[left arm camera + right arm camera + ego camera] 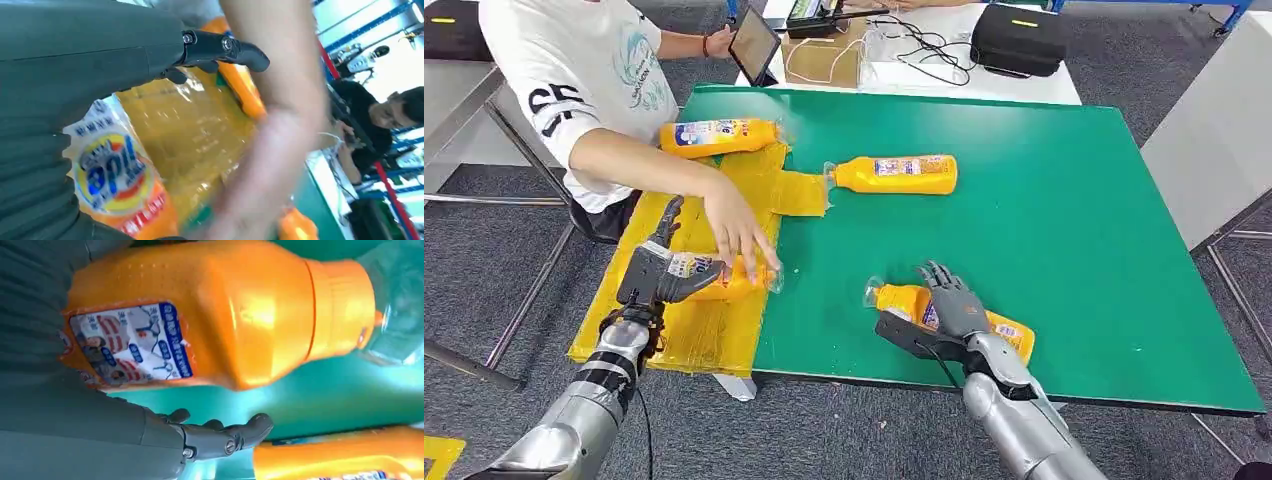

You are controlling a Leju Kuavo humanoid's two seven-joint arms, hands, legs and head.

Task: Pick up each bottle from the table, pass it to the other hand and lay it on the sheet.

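Orange bottle point(714, 278) lies on the yellow sheet point(689, 330), left hand point(656, 272) open over its label end, not gripping it; a person's hand point(739, 230) rests on top of it. Right hand point(952, 303) lies over a second bottle point(1009, 334) on the green desk point(1074, 220), fingers spread, not gripping. Two more bottles lie farther back.

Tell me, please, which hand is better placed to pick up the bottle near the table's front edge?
The right hand: it already rests over that bottle on the green table. The left hand is farther off, open over another bottle on the yellow sheet.
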